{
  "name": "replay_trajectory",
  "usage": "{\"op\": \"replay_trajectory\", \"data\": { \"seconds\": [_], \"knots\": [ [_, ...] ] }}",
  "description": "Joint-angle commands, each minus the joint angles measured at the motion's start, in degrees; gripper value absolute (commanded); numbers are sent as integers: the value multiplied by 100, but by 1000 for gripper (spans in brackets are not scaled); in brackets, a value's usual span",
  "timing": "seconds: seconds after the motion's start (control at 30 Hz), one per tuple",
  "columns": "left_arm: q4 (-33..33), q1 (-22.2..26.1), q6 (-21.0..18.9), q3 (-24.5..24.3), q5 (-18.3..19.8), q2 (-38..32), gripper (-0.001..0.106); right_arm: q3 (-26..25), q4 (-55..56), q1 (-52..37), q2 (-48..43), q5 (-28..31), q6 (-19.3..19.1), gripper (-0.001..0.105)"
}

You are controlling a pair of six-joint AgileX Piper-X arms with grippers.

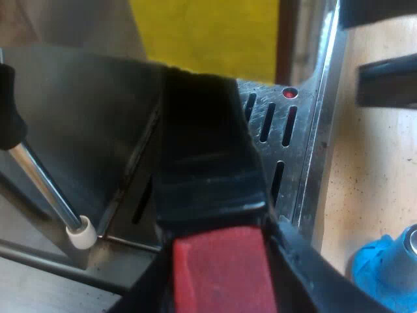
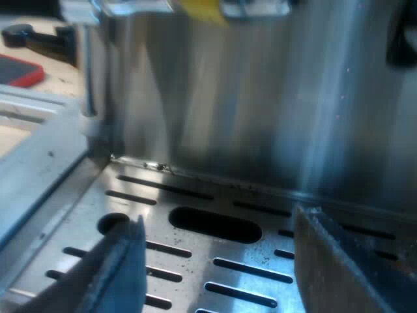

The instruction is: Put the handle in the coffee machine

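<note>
Two grippers over the drip tray [image 2: 273, 241]: left gripper [image 1: 225, 280] clamped on the red-ended handle [image 1: 208, 163]; right gripper [image 2: 225, 261] jaws wide apart, holding nothing.

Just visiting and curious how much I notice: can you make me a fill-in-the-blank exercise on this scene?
The left tool is shut on the handle, whose end is coloured ____. The right tool, above the slotted drip tray, has its fingers ____. The tamper on the table is coloured ____.
Missing words: red; open; blue.
</note>
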Motion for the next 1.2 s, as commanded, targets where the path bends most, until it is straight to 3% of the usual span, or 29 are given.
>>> {"op": "replay_trajectory", "data": {
  "seconds": [0.03,0.1,0.13,0.37,0.5,1.2],
  "knots": [
    [251,-75,540,-29,1652,-200,1,-48,-687,-75,302,-69,-217,52],
    [251,-75,540,-29,1637,-200,1,-48,-919,-94,407,11,-417,52],
    [251,-75,540,-29,1631,-200,1,-48,-1374,-129,595,11,-745,51],
    [251,-75,540,-29,1620,-200,1,-415,-2285,-352,1198,29,-1038,49],
    [251,-75,540,-29,1614,-200,1,-721,-2378,-531,1418,125,-1054,42],
    [241,-75,540,-29,1521,-200,1,-1756,-2609,-870,1758,-45,-1103,38]
  ]
}}
